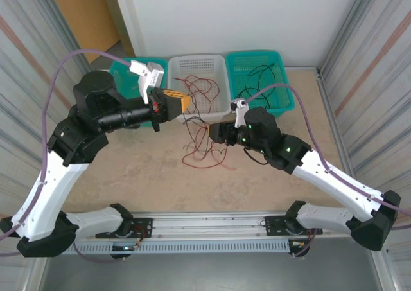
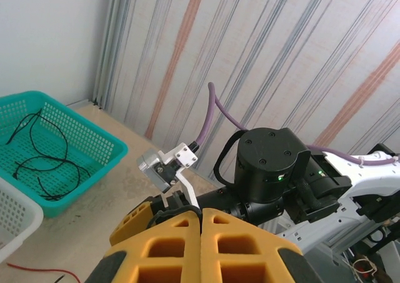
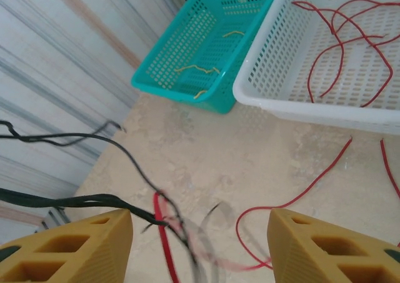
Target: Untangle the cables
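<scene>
Left gripper (image 2: 201, 227): yellow fingers pressed together, mid-left of the top view
Right gripper (image 3: 199, 225): fingers apart, centre of the top view; blurred red and black strands cross the gap
Cables (image 1: 207, 155): red-and-black tangle at centre frame, between the two grippers, over the table (image 1: 160, 175)
White basket (image 1: 196, 61): top centre, red wires inside
Right teal basket (image 1: 286, 97): black wires inside
Left teal basket (image 3: 178, 88): yellow-tan wires inside

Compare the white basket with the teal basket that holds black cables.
The white basket holds red cables; the teal basket holds black cables. The white basket sits between two teal ones; this teal basket ends the row on the right. Both are perforated, rectangular plastic.
</scene>
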Controlling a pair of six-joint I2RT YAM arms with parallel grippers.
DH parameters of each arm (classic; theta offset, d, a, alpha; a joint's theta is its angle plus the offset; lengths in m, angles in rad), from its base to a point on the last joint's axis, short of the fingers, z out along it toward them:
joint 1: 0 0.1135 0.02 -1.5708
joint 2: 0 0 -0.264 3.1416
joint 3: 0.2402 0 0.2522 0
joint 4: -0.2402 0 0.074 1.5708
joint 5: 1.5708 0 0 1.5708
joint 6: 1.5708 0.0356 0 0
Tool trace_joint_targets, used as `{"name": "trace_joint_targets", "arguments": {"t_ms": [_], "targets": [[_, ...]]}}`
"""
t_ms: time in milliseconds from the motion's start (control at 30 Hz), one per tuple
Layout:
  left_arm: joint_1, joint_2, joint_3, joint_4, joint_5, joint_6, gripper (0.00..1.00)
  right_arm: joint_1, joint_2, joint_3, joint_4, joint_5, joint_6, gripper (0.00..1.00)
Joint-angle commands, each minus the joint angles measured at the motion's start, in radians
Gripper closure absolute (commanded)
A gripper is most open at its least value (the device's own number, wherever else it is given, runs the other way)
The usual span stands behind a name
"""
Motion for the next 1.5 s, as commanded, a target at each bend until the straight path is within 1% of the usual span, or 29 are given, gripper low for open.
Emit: {"name": "trace_joint_targets", "arguments": {"t_ms": [0,133,233,267,367,600,733,767,933,1033,1100,1300,1400,1467], "targets": [[-0.007,0.003,0.002,0.055,0.028,-0.022,1.0,0.018,0.022,-0.014,-0.018,-0.015,-0.015,0.49],[-0.008,0.002,0.008,0.055,0.029,-0.026,1.0,0.103,0.037,-0.059,0.015,-0.033,-0.025,0.49],[-0.009,-0.002,0.01,0.053,0.03,-0.026,1.0,0.142,0.059,-0.081,0.034,-0.052,-0.015,0.38],[-0.009,-0.003,0.01,0.052,0.029,-0.026,1.0,0.152,0.067,-0.083,0.032,-0.041,-0.015,0.36],[-0.01,-0.01,0.013,0.051,0.024,-0.03,1.0,0.152,0.072,-0.094,0.03,-0.016,-0.005,0.36],[-0.01,-0.013,0.025,0.051,0.032,-0.036,1.0,0.123,-0.006,-0.122,0.061,-0.016,0.013,0.4],[-0.009,-0.009,0.028,0.051,0.034,-0.036,1.0,0.127,-0.002,-0.095,0.015,0.03,-0.006,0.41],[-0.01,-0.009,0.025,0.053,0.035,-0.035,1.0,0.123,-0.003,-0.094,0.01,0.046,-0.006,0.43],[-0.016,-0.001,0.021,0.057,0.038,-0.04,1.0,0.123,-0.016,-0.059,0.026,0.041,-0.026,0.46],[-0.017,-0.001,0.017,0.058,0.036,-0.039,1.0,0.135,-0.032,-0.04,0.033,0.074,-0.051,0.49],[-0.019,0.001,0.016,0.058,0.038,-0.04,1.0,0.136,-0.044,-0.035,0.042,0.078,-0.065,0.52],[-0.035,0.011,0.019,0.06,0.041,-0.038,1.0,0.141,-0.026,-0.009,0.056,0.052,-0.087,0.55],[-0.04,0.015,0.021,0.06,0.042,-0.038,1.0,0.148,0.006,0.015,0.053,0.033,-0.099,0.5],[-0.041,0.016,0.025,0.06,0.041,-0.035,1.0,0.148,0.035,0.032,0.035,0.037,-0.104,0.4]]}}
